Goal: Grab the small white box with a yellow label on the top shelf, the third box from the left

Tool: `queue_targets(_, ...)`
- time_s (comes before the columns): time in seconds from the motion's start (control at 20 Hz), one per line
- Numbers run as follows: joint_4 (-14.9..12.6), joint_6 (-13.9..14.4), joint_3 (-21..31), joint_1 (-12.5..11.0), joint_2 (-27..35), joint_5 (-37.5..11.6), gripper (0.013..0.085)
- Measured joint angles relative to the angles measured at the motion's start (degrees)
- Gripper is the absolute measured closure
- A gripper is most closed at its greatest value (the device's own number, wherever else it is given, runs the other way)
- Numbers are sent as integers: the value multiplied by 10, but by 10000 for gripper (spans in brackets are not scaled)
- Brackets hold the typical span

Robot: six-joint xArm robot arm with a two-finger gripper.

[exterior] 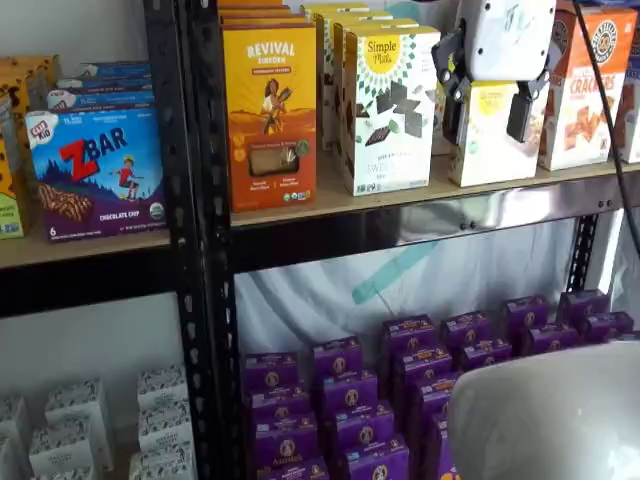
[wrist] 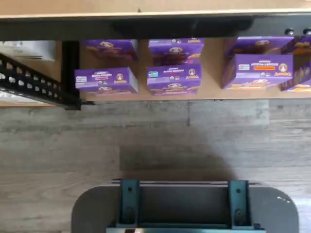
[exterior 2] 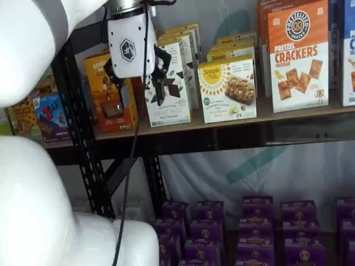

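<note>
Black rack, top shelf (exterior 2: 288, 119) stocked with boxed snacks; purple boxes (exterior: 350, 400) on the level below.
Small white box (exterior 2: 228, 90) stands upright on that shelf between the taller white box (exterior 2: 166, 88) and the crackers box (exterior 2: 298, 55). Gripper (exterior: 490, 100) hangs before it, fingers apart, holding nothing.

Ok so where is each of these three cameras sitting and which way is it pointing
Wrist view: on the arm, looking down at the floor and purple boxes; only the dark mount shows.
A shelf view: in front, facing the top shelf; the open gripper hangs before the small white box.
A shelf view: from the side, the gripper and white arm close up.
Both shelf views share the small white box and gripper.
</note>
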Motion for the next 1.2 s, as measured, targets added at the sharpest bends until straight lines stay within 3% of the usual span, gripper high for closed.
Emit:
queue_targets(0.55, -31, -37, 15, -27, 39, -75, 130)
queue_targets(1.2, -21, -116, -19, -109, 108, -139, 130)
